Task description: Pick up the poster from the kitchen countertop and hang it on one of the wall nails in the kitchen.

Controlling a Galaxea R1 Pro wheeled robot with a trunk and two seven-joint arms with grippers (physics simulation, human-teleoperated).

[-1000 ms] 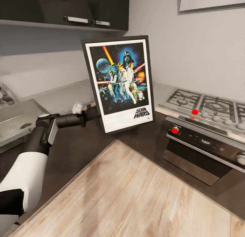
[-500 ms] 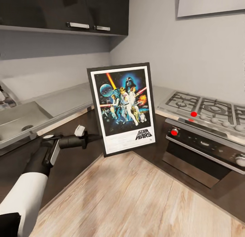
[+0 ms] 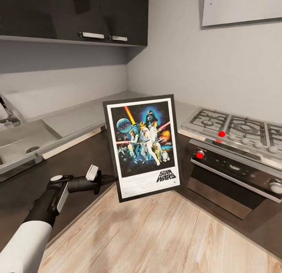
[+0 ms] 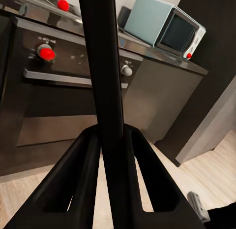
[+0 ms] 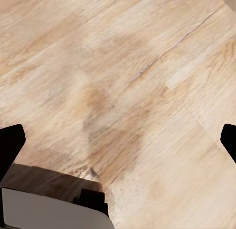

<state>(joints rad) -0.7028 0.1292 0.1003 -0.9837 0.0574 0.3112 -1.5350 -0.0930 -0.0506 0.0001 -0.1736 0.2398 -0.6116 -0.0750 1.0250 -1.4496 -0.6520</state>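
Left end effector (image 3: 111, 180), arm outstretched forward, clamps the upright poster's (image 3: 143, 145) edge above wooden floor (image 3: 156, 234).

Kitchen corner — the left gripper (image 3: 111, 180) holds the poster (image 3: 143, 147) upright above the floor (image 3: 156, 234).

The poster stands just right of the gripper; beyond it to the right sit the oven (image 3: 231, 173) and, on top, the hob (image 3: 235, 128). Behind the gripper runs the kitchen countertop (image 3: 70, 155) — the sink (image 3: 23, 141) far to its left, cabinets (image 3: 74, 14) overhead.
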